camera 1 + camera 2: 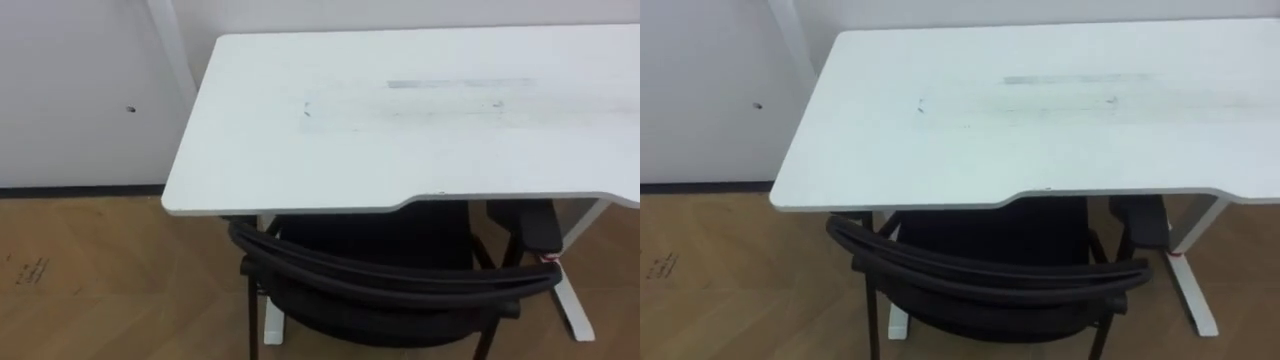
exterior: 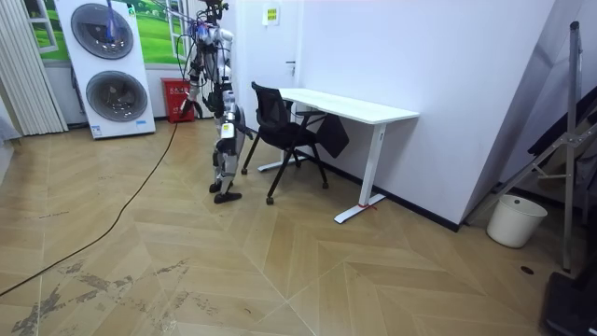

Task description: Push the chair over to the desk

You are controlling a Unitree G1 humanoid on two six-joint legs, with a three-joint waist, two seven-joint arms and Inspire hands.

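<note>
Chair: black chair with a curved back rail, seat partly under the white rectangular surface, backrest just outside that surface's near edge (the rail faces the robot, which suits a push).
Robot: stands just behind the chair, on the side away from the surface.
Robot hands: both open.
Remaining travel: judged short.
</note>
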